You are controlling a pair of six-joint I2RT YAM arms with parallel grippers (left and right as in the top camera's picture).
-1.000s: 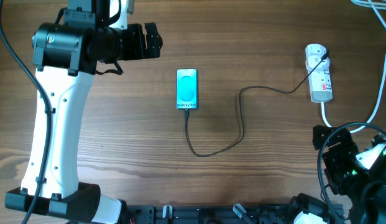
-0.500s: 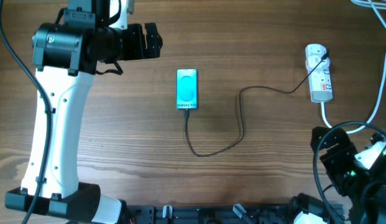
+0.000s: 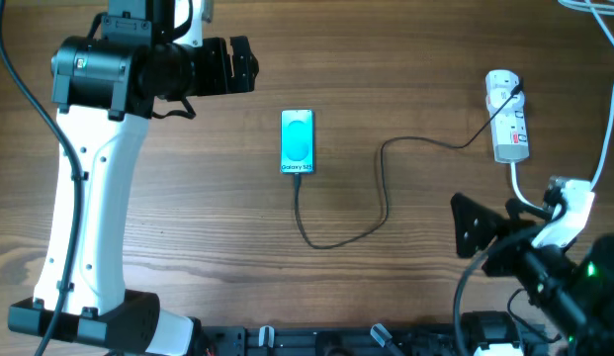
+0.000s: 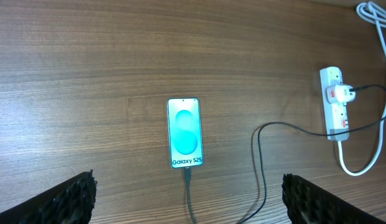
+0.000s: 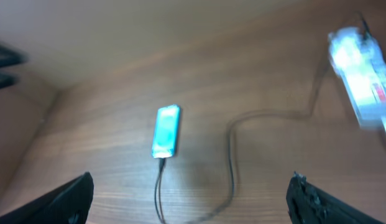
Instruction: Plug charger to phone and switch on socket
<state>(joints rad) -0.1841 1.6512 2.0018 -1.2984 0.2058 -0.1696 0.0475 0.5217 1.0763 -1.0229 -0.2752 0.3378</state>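
The phone (image 3: 298, 141) lies flat mid-table, its cyan screen lit; it also shows in the left wrist view (image 4: 184, 132) and, blurred, in the right wrist view (image 5: 166, 131). The charger cable (image 3: 384, 188) runs from the phone's near end in a loop to its white plug, which sits in the white socket strip (image 3: 507, 129) at the far right. My left gripper (image 3: 242, 65) is open and empty, high at the back left. My right gripper (image 3: 469, 225) is open and empty at the front right, below the socket.
A thick white cord (image 3: 520, 188) runs from the socket toward my right arm. The same white cord (image 3: 608, 30) loops at the far right corner. The left arm's white body (image 3: 84, 198) stands along the left side.
My right arm has swung up and to the left from its folded pose at the front right corner, with its gripper now pointing left. The left arm, phone and cable have not moved.
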